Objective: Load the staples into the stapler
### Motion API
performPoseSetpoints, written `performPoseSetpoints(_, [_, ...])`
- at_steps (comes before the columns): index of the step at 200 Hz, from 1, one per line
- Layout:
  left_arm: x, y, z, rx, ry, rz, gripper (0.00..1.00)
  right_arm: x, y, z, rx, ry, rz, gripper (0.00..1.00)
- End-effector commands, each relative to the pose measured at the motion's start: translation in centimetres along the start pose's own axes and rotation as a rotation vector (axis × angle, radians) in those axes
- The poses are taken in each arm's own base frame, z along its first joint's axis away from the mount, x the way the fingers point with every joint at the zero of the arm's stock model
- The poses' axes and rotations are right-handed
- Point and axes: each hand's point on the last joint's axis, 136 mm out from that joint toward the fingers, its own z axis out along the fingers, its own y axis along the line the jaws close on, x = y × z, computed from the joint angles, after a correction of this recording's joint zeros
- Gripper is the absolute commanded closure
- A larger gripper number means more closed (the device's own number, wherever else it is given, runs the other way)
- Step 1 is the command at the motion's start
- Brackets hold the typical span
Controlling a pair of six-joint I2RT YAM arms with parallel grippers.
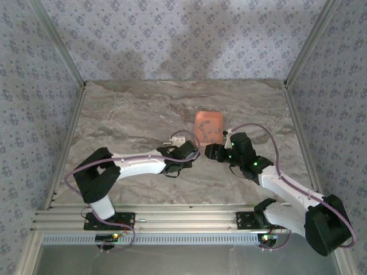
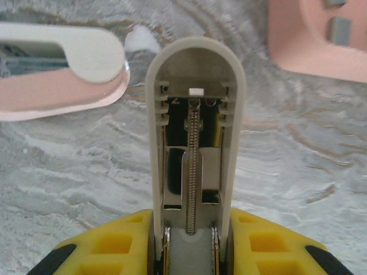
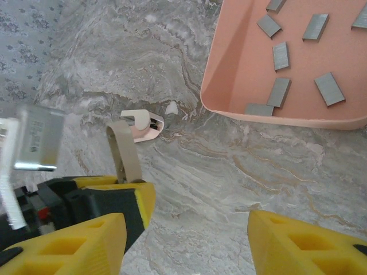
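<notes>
The left arm (image 1: 137,166) and right arm (image 1: 287,189) are white with black joints. A purple cable (image 1: 67,179) loops along each. The fingers (image 2: 109,249) are yellow.

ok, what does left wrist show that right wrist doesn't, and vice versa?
Left wrist: the spring running down inside the stapler's opened arm. Right wrist: the right hand, open with nothing in it. Both: the left hand clamped on that arm, a separate pink-and-white thing on the table, and the salmon tray with loose staples.
</notes>
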Motion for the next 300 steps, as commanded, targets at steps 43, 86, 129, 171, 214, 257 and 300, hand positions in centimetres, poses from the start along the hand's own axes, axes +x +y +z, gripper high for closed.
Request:
performPoseSetpoints(43, [0.3,0.5,0.5,-0.04,0.029,-0.044,0.93,0.0,-0.7,0.6,0.019,-0.008,0.014,0.41])
performPoseSetpoints(86, [1.0,1.1,1.3,-0.033,0.075,-0.081,0.93,0.2,-0.7,0.8,0.016,-0.001,0.012,0.41])
performPoseSetpoints(129, [1.5,1.0,2.3,-0.018,0.118,-0.097,0.89,0.3,-0.8,0.9,0.016,0.0,0.014,0.41])
performPoseSetpoints(171, [1.8,0.5,2.9,-0.024,0.156,-0.077,0.86,0.3,-0.6,0.9,0.006,0.005,0.003,0.41])
performPoseSetpoints(214, [1.9,0.5,3.2,-0.042,0.177,-0.071,0.74,0.4,-0.7,0.9,0.01,0.007,-0.004,0.41])
performPoseSetpoints(257, [2.0,0.2,3.2,-0.033,0.189,-0.063,0.63,0.4,-0.6,0.8,0.007,0.009,-0.005,0.41])
performPoseSetpoints(300, [2.1,0.0,3.1,-0.025,0.198,-0.055,0.57,0.4,-0.6,0.7,0.002,0.008,-0.005,0.42])
